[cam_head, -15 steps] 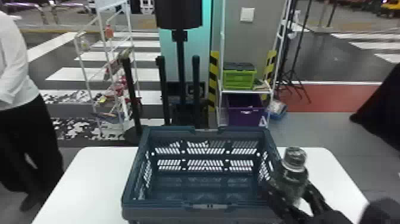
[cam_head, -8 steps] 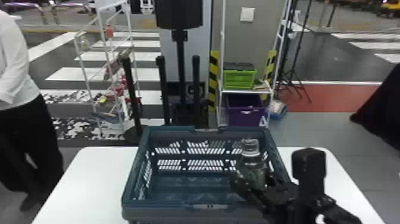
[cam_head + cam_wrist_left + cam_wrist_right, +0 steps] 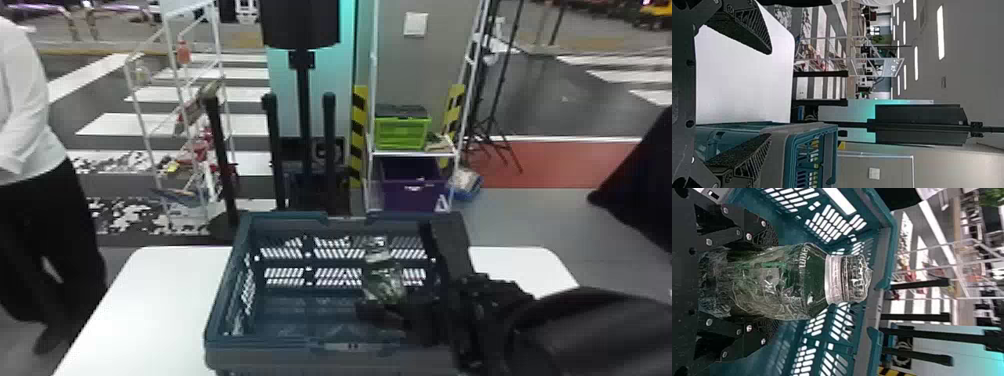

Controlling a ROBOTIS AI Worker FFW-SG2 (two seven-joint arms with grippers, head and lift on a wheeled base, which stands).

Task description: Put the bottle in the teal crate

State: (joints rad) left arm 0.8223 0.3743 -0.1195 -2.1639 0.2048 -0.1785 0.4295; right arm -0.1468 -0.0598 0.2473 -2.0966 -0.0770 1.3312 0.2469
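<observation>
With the carrying seemingly done and lowering and release left, the robot's right pincer [image 3: 772,282] is pinching the bottle [image 3: 385,282] at the teal crate's [image 3: 270,345] opening, lower centre of the head view, the left pincer [image 3: 770,93] hanging spread.

Looks to me like a big indoor hall, an exhibition or demo floor maybe; I can't pin it down further. Long strip lights [image 3: 940,33] run across the ceiling [image 3: 977,74], and white crosswalk stripes [image 3: 120,124] cross the dark floor [image 3: 560,112], with a red patch [image 3: 540,165] too. Past the tabletop's [image 3: 125,320] far left corner there's an open white rack [image 3: 184,6] of small goods. Beyond the far edge I see a teal-lit panel [image 3: 285,95], a grey wall [image 3: 425,65], yellow-and-black striping [image 3: 358,130] and shelving [image 3: 410,153] with a green crate [image 3: 402,132] above a purple bin [image 3: 410,196].
</observation>
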